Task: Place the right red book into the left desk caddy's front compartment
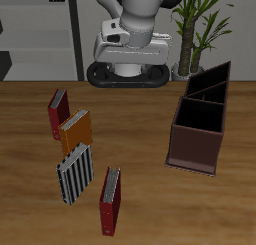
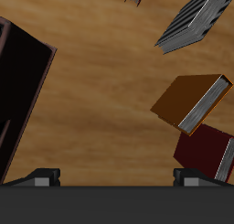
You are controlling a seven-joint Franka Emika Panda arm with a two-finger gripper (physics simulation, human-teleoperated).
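The right red book (image 1: 58, 111), slim and dark maroon, stands on the table behind the orange book (image 1: 75, 131). In the wrist view the maroon book (image 2: 206, 153) shows beside the orange one (image 2: 187, 100). The left desk caddy (image 1: 192, 149) is a reddish-brown box with a black inside, across the table from the books. Its front compartment (image 1: 198, 116) is the end one nearest the table's front edge. My gripper (image 2: 117, 177) is open and empty, high above the table near the robot's base, far from both the book and the caddy (image 2: 23, 90).
A black-and-white striped book (image 1: 75, 172) and a brighter red book with a grey page edge (image 1: 110, 201) stand nearer the table's front edge. A potted plant (image 1: 205, 19) stands behind the caddy. The robot's base (image 1: 125, 71) is at the back.
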